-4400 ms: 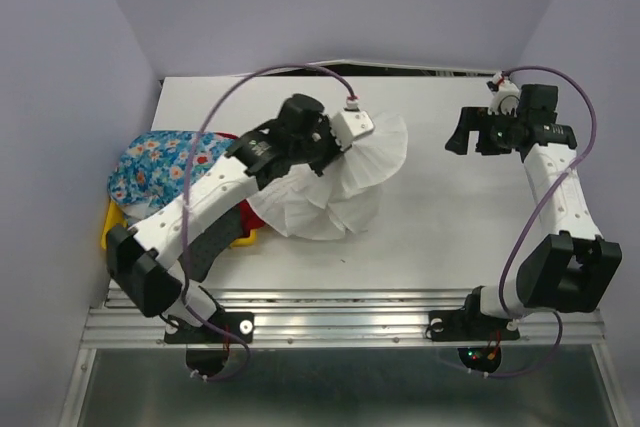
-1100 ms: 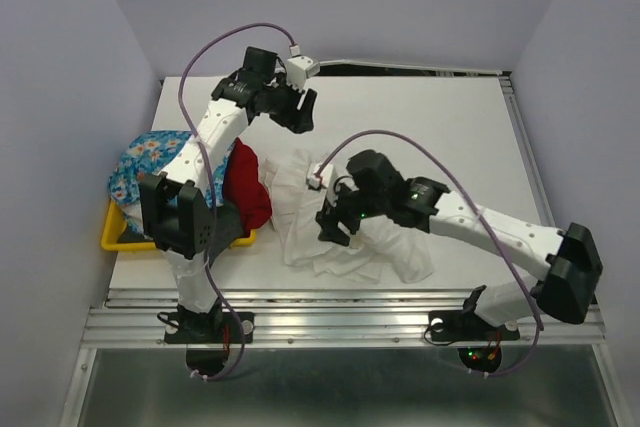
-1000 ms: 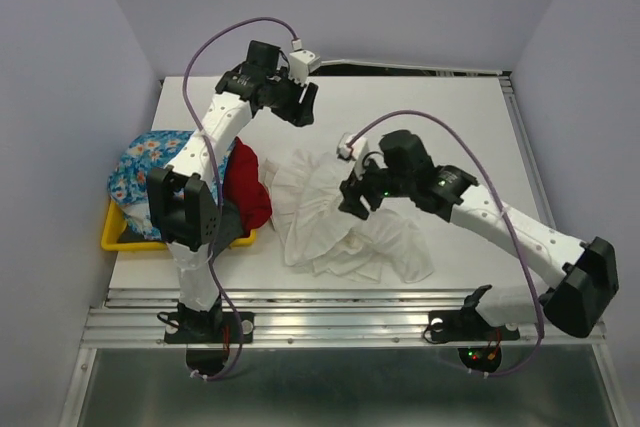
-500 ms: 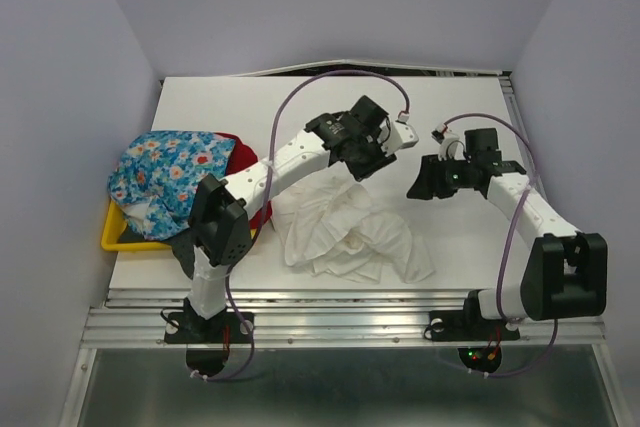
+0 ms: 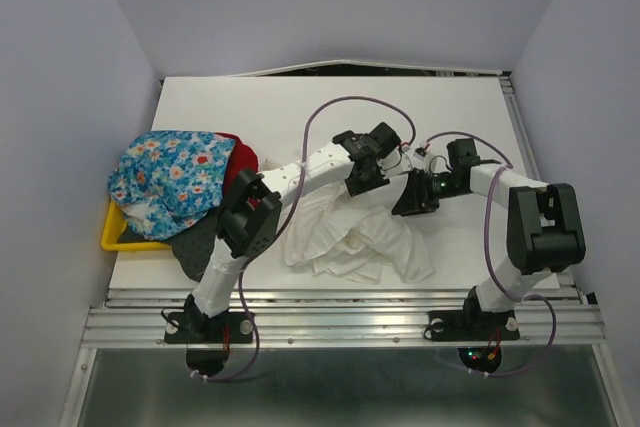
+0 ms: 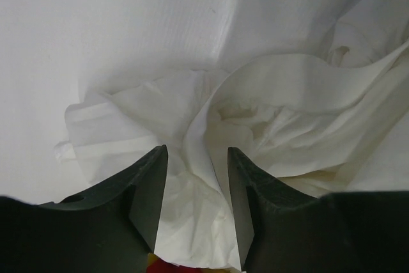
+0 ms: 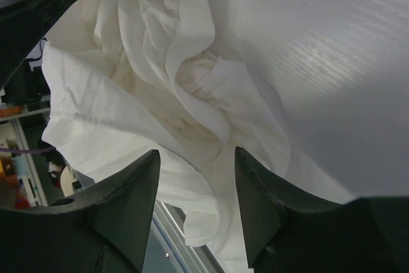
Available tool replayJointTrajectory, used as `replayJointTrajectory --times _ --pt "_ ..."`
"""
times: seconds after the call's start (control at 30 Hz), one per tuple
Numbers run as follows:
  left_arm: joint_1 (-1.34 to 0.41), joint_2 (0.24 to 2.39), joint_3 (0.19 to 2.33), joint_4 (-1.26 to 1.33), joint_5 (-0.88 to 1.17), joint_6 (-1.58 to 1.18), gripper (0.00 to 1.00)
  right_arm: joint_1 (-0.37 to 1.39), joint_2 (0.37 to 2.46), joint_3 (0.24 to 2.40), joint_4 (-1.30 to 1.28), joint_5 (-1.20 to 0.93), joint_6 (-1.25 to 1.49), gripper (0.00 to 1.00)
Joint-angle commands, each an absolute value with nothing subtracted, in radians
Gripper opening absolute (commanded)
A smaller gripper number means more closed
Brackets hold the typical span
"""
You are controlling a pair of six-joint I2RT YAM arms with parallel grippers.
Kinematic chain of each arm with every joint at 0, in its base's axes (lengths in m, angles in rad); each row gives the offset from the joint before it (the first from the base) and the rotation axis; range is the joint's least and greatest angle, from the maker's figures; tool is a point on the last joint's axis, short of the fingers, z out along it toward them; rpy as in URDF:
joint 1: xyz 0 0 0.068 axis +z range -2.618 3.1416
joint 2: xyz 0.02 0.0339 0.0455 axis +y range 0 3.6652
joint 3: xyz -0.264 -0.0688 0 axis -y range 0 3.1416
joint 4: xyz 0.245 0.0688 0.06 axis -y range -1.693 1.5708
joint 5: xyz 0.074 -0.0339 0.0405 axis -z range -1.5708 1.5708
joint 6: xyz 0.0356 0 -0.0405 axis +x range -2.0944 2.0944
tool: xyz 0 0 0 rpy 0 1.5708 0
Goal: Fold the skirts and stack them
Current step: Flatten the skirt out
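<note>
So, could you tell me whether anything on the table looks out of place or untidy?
Yes: the white skirt lies crumpled in a bunched heap, not spread flat. At the left, the blue flowered skirt is heaped over the yellow tray, hiding most of it.

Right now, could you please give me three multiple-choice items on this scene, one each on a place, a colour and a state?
1. Where does the blue flowered skirt lie? A) at left, over the yellow tray B) far right corner C) on the floor
2. What colour is the skirt beneath the left gripper and right gripper? A) red B) grey C) white
3. The left gripper's jaws are: A) open B) shut C) unseen
Answers: 1 A, it is heaped on the tray; 2 C, the white skirt fills both wrist views; 3 A, its fingers stand apart.
</note>
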State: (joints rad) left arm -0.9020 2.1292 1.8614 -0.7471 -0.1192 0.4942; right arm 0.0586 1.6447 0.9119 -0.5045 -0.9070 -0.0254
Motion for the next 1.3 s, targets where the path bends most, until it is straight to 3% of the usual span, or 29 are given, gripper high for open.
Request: replayJointTrajectory --times 0.0,0.1,0.2,0.27,0.4,0.53,0.63,0.77,0.93,1.07,1.27 --pt "-0.902 2.135 1.918 -0.782 -0.132 0.554 0.52 0.060 1.654 0.884 -0.469 -1.034 -0.040 0.55" --pt "-0.900 2.158 1.908 -0.784 -0.133 0.561 0.46 0.060 1.661 0.868 -0.485 -1.092 -0.073 0.51" --pt "-0.885 2.155 1.916 -0.758 -0.152 0.548 0.28 0.060 1.660 0.862 -0.538 -1.163 -0.151 0.42" --pt "-0.856 2.152 1.985 -0.753 -0.161 0.508 0.01 0.060 1.649 0.856 -0.589 -1.228 -0.214 0.32" --pt "-0.790 2.161 2.199 -0.779 -0.161 0.440 0.00 0.060 1.614 0.874 -0.655 -1.285 -0.279 0.11" --pt "-0.720 2.157 2.371 -0.811 -0.134 0.312 0.00 0.071 1.543 0.893 -0.663 -1.290 -0.301 0.01" --pt "-0.651 2.105 2.330 -0.799 -0.062 0.240 0.00 0.145 1.459 0.890 -0.600 -1.140 -0.273 0.01" --pt "-0.586 2.031 2.111 -0.773 0.093 0.184 0.00 0.247 1.379 0.876 -0.515 -0.948 -0.293 0.01" --pt "-0.545 1.959 1.861 -0.701 0.242 0.169 0.00 0.273 1.403 0.952 -0.679 -0.780 -0.483 0.01" --pt "-0.522 1.921 1.787 -0.667 0.278 0.172 0.00 0.273 1.402 0.996 -0.758 -0.661 -0.493 0.19" --pt "-0.512 1.876 1.717 -0.627 0.307 0.192 0.00 0.186 1.489 1.139 -0.608 -0.647 -0.229 0.22"
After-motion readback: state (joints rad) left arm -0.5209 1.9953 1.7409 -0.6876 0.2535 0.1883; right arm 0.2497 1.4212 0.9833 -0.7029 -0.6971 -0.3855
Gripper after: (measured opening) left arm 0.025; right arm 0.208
